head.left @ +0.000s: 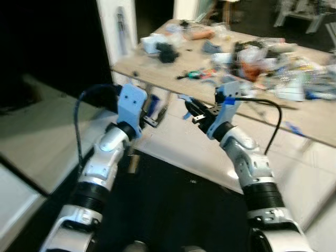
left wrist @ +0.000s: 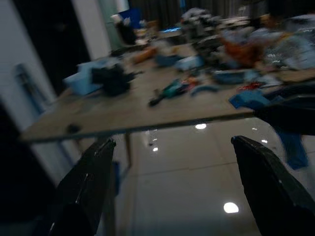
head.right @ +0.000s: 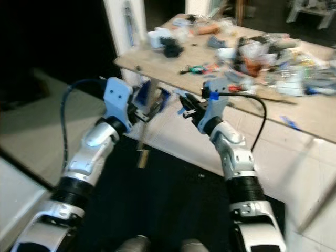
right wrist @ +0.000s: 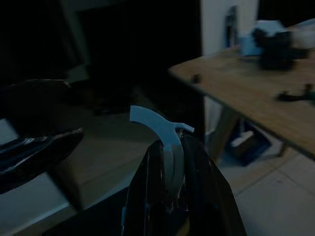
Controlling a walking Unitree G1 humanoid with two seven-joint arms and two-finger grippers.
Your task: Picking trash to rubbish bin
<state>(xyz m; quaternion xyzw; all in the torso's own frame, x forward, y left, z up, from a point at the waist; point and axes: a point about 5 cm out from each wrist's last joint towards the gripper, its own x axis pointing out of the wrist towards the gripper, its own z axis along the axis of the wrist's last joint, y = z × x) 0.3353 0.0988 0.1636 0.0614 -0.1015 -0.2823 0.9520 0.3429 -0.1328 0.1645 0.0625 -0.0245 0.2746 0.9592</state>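
Right gripper point(head.left: 190, 111) is clenched on a thin, curved scrap of pale blue plastic point(right wrist: 160, 123), the piece standing up from between its black fingers as the arm holds it out in front of the near edge of a cluttered wooden table point(head.left: 157, 71). Left gripper point(head.right: 149, 107) hangs beside it with its fingers point(left wrist: 86, 187) spread wide and nothing between them, pointed toward the same table edge over the glossy tiled floor point(left wrist: 197, 191). Loose litter covers the tabletop, among it a black crumpled lump point(head.left: 166, 52), clear plastic wrappers point(head.left: 294, 84) and small coloured bits point(head.left: 197, 74). Judging by the scrap in hand, the pick-up step looks complete and the carry to the bin is the step in progress. No rubbish bin can be made out, so the next move seems to call for turning from the table to find it while keeping the grip closed, since so thin a piece could easily slip out.
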